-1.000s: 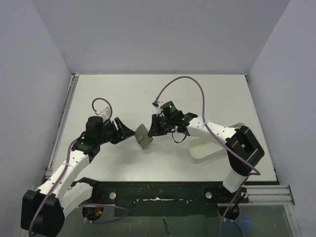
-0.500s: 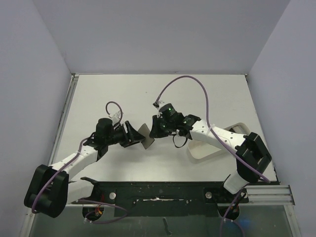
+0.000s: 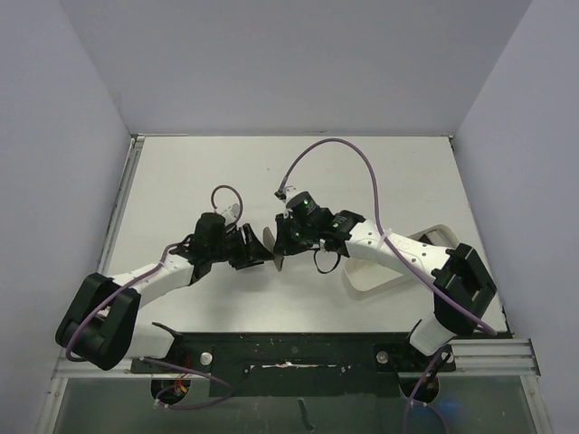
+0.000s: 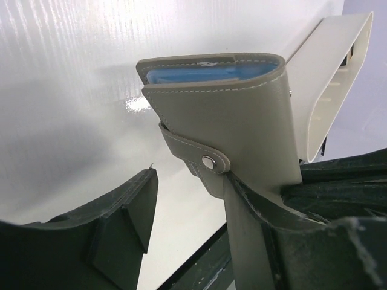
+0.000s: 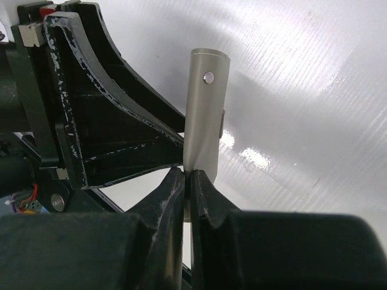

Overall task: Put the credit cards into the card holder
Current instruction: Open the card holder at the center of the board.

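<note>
Wallet [image 4: 242, 115]: held in the air over the middle of the table [image 3: 181, 181], slightly toward its near edge. It stands on end and touches no surface.
Right gripper [image 5: 187, 178]: pinches the wallet's lower edge with the fingers pressed tight. Probably it acts as the steady hand, so the other arm can work on the wallet.
Left gripper [image 4: 190, 181]: spread, with the wallet beside its fingers. One finger lies along the wallet's side and the other stands apart, so there is no grip yet.
Clasp tab [image 4: 202, 158]: seems snapped across the fold and faces the left gripper. It likely has to come undone first.
Lining [image 4: 208, 74]: a blue strip shows at the top edge, so the wallet is barely ajar.
Cards: none in sight in any view.
Tray [image 3: 366, 276]: lies near the table's right edge, well apart from the wallet.
</note>
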You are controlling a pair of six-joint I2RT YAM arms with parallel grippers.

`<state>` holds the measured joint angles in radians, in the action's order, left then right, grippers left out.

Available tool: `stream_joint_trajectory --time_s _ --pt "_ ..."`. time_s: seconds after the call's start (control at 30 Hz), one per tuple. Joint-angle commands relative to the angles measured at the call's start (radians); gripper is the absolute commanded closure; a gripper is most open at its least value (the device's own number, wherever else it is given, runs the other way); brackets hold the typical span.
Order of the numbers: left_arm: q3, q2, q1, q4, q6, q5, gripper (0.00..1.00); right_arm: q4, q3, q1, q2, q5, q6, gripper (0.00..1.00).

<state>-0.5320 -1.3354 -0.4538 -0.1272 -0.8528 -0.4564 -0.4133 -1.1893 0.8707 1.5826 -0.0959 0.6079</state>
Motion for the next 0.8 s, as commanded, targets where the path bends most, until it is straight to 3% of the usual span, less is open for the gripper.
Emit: stream_joint_trajectory --time_s 0.0,0.3,0.77 --pt "-0.045 -0.018 -0.017 0.021 0.053 0.090 0.56 0.036 -0.054 0.023 -0.027 -0.028 -0.014 1.00" --pt "-0.056 -0.016 -0.022 0.095 0.086 0.187 0.70 0.042 -0.024 0.030 -0.042 -0.025 -0.004 1.00" --pt "-0.047 0.030 -0.022 0.162 0.094 0.214 0.72 0.024 0.008 0.031 -0.046 0.040 0.018 1.00"
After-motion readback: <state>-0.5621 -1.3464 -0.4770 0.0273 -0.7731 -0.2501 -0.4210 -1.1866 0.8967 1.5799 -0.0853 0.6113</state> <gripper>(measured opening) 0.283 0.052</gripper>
